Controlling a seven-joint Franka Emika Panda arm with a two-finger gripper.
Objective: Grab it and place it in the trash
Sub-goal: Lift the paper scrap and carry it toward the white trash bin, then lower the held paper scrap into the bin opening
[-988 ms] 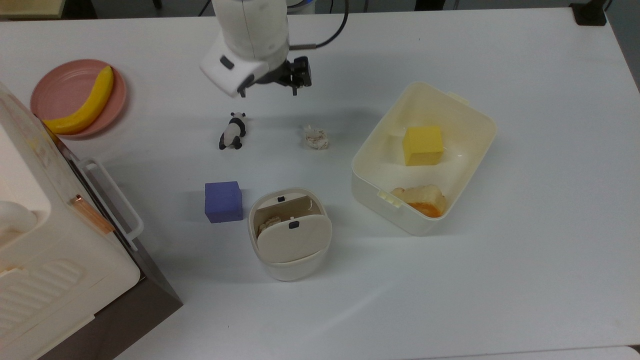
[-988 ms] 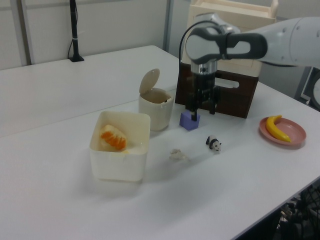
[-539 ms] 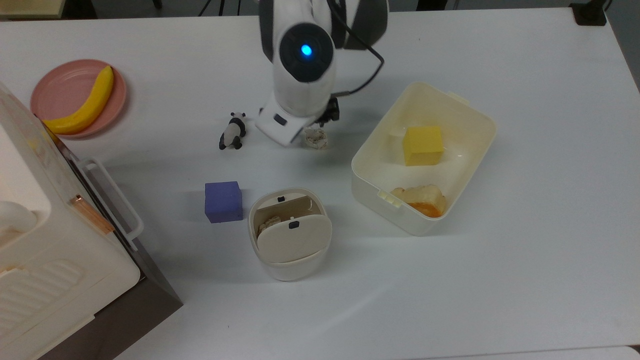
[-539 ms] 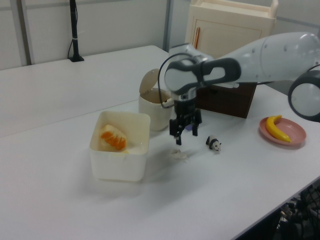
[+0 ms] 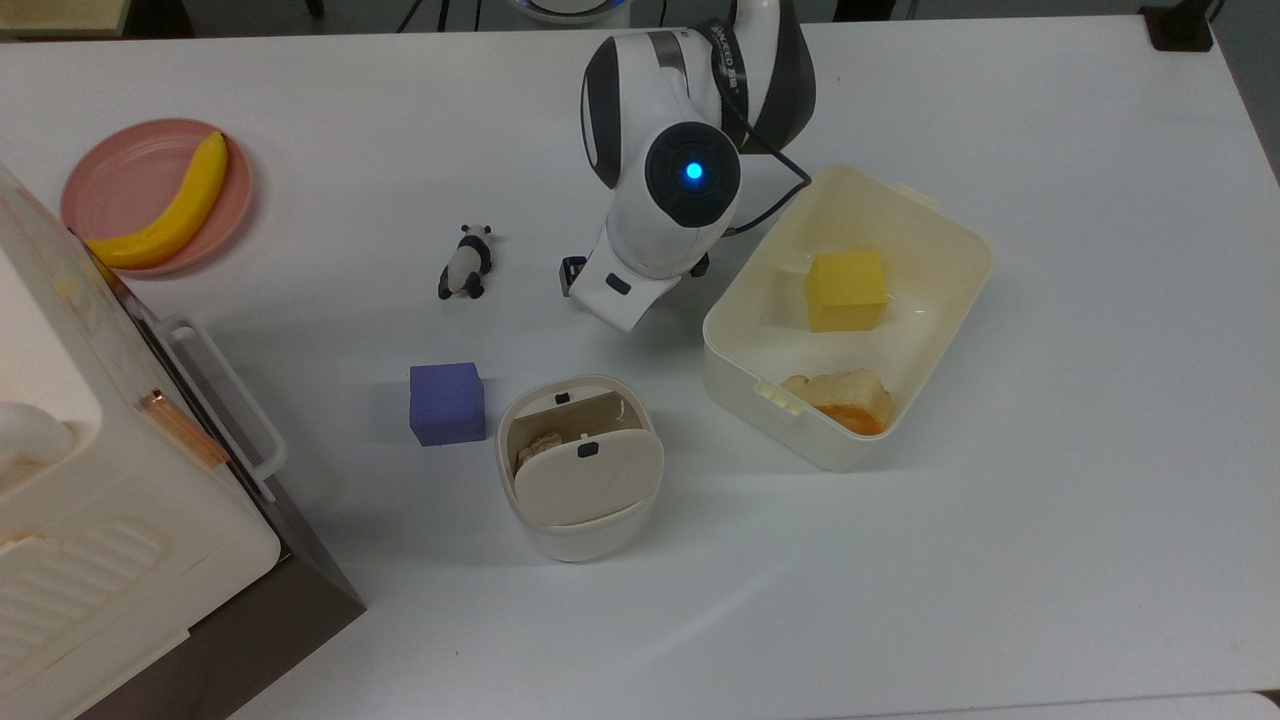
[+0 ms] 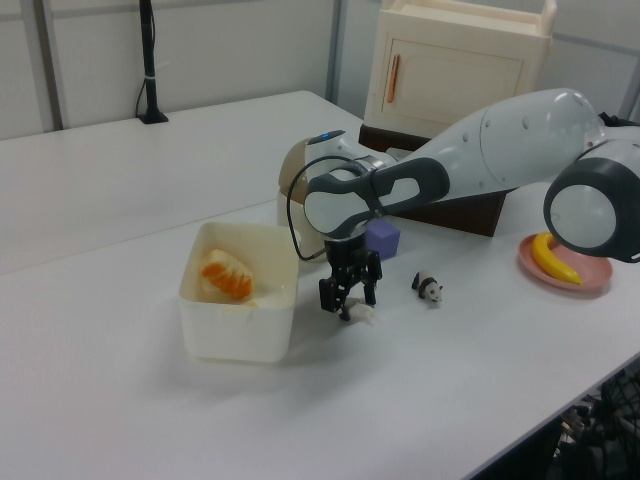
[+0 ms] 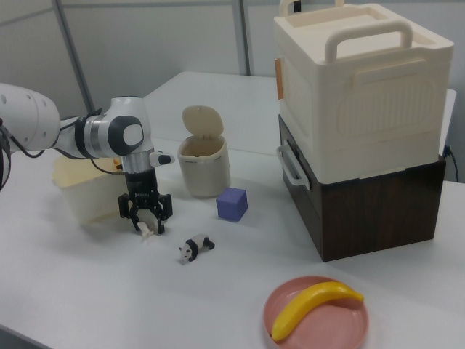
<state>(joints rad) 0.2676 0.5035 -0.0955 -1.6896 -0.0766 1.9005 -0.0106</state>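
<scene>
**Hand down over the paper wad, fingers spread on either side**

In the top view we see the white arm (image 5: pixel 690 190) covering the spot between the panda figurine (image 5: pixel 465 262) and the cream tub (image 5: pixel 935 235), so the wad is hidden there. The trash bin (image 5: pixel 580 470) stands at 6 o'clock of the arm, its flap lid tilted up, with the purple cube (image 5: pixel 446 402) just beside it at 9 o'clock. A banana (image 5: pixel 170 208) lies on a pink plate (image 5: pixel 110 170) at the far 9 o'clock edge of the table (image 5: pixel 1050 500).

In the left view the hand (image 6: pixel 349 303) points straight down at the table, and the paper wad (image 6: pixel 360 312) lies on the table at its tips, partly showing beside the dark fingers (image 6: pixel 328 296). The hand is spread, not clenched. The panda stands near it at 3 o'clock.

In the right view the fingers straddle the pale wad (image 7: pixel 146 230) on the table; whether they touch it we cannot tell. The bin stands at 1 o'clock of the hand, well apart from the wad.
</scene>
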